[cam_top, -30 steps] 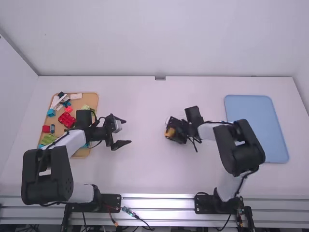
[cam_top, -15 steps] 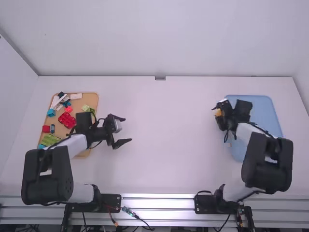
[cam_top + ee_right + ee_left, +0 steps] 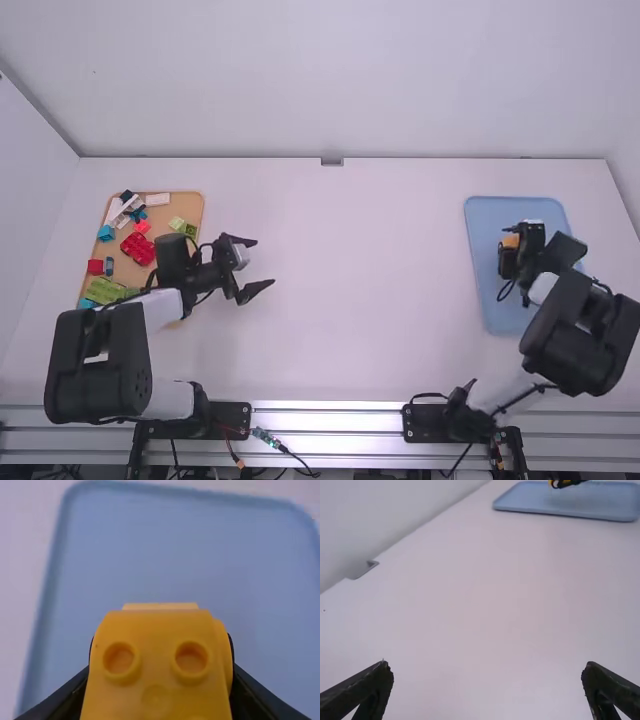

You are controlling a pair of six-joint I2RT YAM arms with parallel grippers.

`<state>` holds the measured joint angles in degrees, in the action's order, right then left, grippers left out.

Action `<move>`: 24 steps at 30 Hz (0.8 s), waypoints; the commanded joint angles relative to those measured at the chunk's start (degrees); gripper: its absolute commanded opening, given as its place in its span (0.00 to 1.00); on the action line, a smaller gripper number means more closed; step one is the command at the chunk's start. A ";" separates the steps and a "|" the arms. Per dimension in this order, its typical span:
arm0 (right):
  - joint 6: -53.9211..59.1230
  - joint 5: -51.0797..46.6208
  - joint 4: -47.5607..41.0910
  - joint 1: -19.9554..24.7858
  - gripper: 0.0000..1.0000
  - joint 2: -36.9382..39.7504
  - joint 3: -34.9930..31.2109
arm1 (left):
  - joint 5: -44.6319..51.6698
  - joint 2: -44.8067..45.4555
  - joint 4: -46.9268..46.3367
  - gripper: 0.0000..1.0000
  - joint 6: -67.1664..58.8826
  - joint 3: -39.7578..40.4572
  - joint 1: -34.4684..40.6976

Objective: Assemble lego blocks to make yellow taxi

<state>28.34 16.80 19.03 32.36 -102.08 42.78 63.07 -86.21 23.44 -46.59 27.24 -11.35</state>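
- High view: my right hand point(image 3: 512, 254) holds the yellow piece point(image 3: 510, 241) over the blue tray point(image 3: 488, 300), towards its far half. I judge the step in hand to be setting the taxi, or this part of it, down there; whether it already touches the tray, I can't tell.
- Same view: my left hand point(image 3: 263, 263) is out over the worktop point(image 3: 350, 330), fingers wide apart with nothing between them. Beside that arm, the tan tray point(image 3: 122, 270) carries loose bricks, a red brick point(image 3: 138, 248) among them. The left can sit this one out.
- Left wrist view: those spread fingers frame bare worktop, and the yellow piece is far off, at the blue tray.
- Right wrist view: the right hand is clamped on the yellow piece from both sides, two studs plain towards me. I'd lower it slowly and level, let the base settle flat, then ease the fingers apart evenly and back off straight (a sideways drag could tip it or pop a joint). The tray's rim is well apart from it, so I'd keep this spot.
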 commanded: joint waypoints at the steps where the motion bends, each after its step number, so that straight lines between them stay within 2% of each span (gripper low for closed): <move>1: -2.58 1.22 -0.55 0.70 0.41 -3.71 2.29 | 1.88 0.84 0.36 0.99 2.43 -1.07 0.09; 2: -3.78 1.20 -0.63 1.01 0.41 -5.28 3.15 | 1.88 0.84 0.69 0.99 2.32 -1.31 0.11; 3: -4.63 1.22 -0.92 1.16 0.49 -6.55 3.93 | 1.88 0.84 0.71 0.99 2.23 -1.51 0.11; 4: -4.55 1.22 -1.62 1.11 0.94 -7.36 4.63 | 1.88 0.84 0.62 0.99 2.25 -1.51 0.09; 5: -4.50 1.20 -2.54 0.96 0.73 -7.77 5.16 | 1.88 0.84 0.60 0.99 2.25 -1.51 0.09; 7: -4.55 0.70 -5.95 0.46 0.99 -7.93 6.67 | 1.88 0.84 0.56 0.99 2.25 -1.49 0.11; 13: -5.60 -4.44 -15.82 -1.70 0.99 -3.40 10.10 | 1.79 0.84 1.72 0.99 5.97 -1.49 0.09; 17: -10.60 -13.81 -26.05 -5.42 0.99 2.65 14.29 | -4.72 0.84 5.83 0.99 18.51 -1.49 0.13; 22: -11.82 -18.16 -34.64 -9.20 0.99 7.31 17.40 | -5.79 0.91 7.95 0.99 23.04 -1.40 1.14; 24: -15.69 -21.11 -38.49 -11.61 0.99 9.67 18.99 | -8.55 1.41 9.48 0.99 27.67 -1.38 2.34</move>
<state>16.53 0.49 -18.31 22.26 -94.76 59.81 56.71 -86.21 32.51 -25.41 26.33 -10.11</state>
